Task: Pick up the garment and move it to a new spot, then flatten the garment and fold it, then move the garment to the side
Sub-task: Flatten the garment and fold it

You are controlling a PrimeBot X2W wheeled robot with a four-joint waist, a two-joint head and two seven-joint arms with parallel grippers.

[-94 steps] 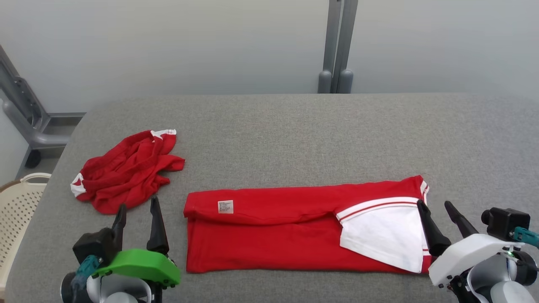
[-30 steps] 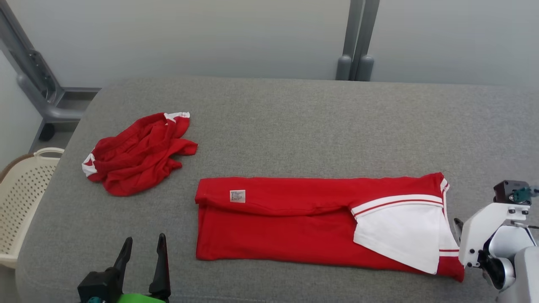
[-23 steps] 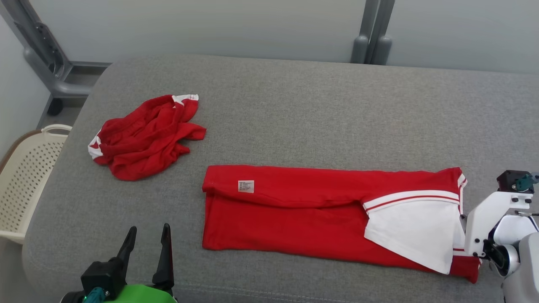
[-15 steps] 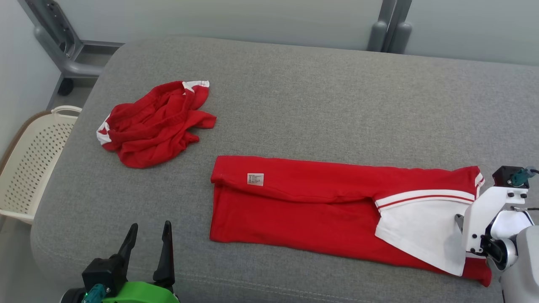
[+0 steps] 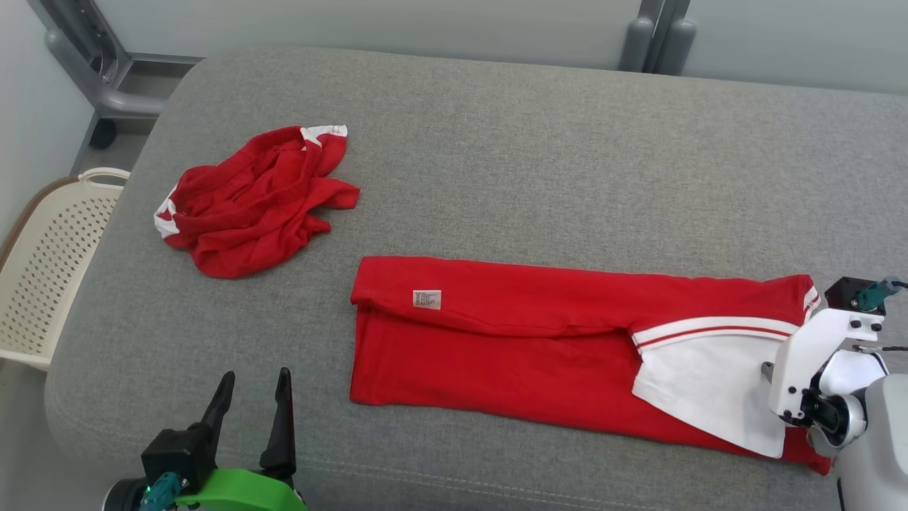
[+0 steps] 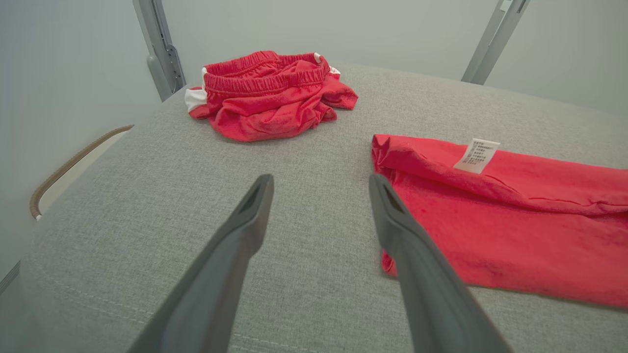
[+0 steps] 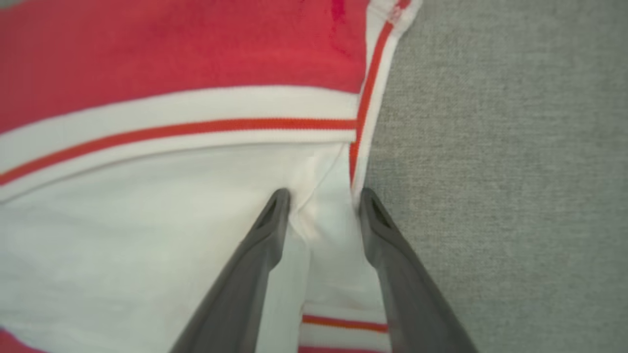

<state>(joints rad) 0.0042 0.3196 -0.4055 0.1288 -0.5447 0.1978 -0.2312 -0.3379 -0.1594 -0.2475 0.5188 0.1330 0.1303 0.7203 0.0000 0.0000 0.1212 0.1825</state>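
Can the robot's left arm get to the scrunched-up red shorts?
Probably yes. The left tool is open and points roughly toward the shorts, with only bare grey cushion between them; the folded shirt lies off to its side.

Left gripper with jaws spread over the grey bench, folded red garment with white label at right, crumpled red shorts farther back left
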